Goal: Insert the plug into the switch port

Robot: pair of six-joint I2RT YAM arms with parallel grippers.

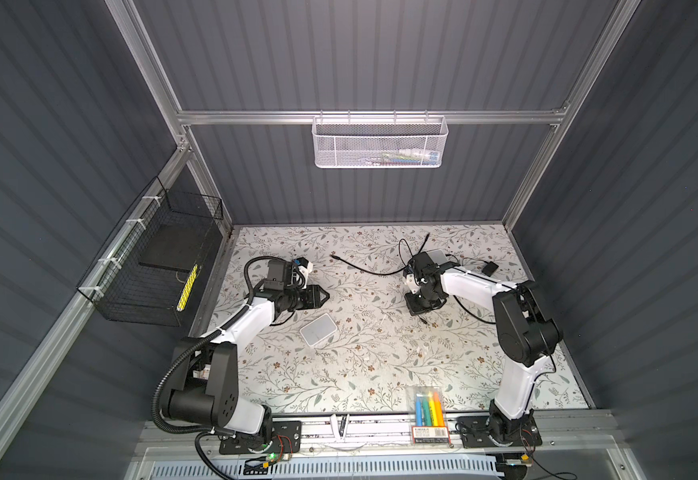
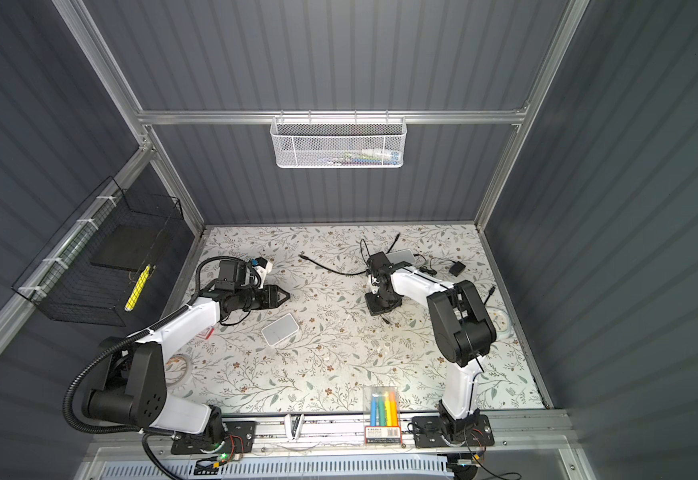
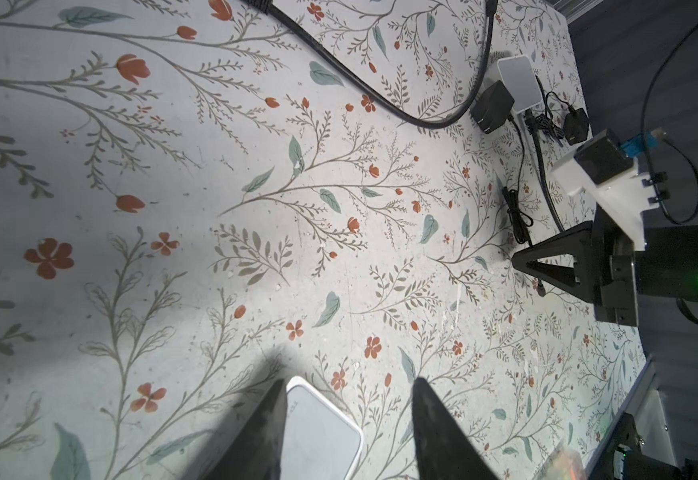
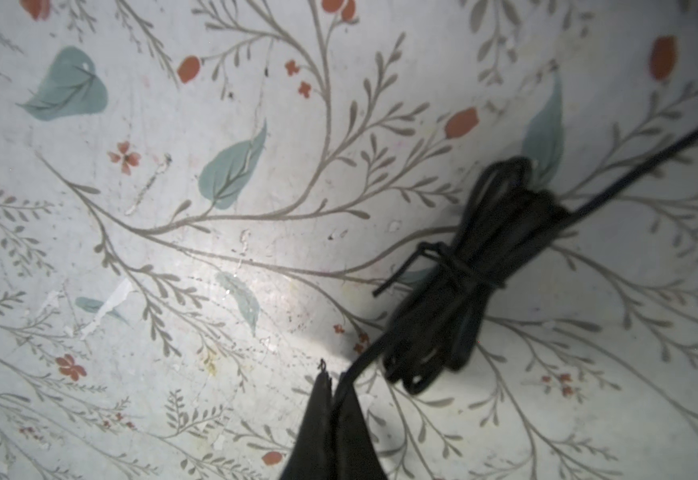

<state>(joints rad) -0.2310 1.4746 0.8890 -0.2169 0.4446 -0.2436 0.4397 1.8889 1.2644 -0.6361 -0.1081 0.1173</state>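
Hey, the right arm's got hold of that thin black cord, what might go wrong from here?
The right pincer pinches only the thin cord, not a plug body, so it may slip or the plug may swing.
The tied bundle sits right beside the grip; lifting could drag it along.
The white switch lies loose, unheld by the open left pincer, so it may slide when pushed.

The switch (image 1: 318,330) is smooth white plastic, the floral tabletop (image 1: 380,365) matt and scuffed.
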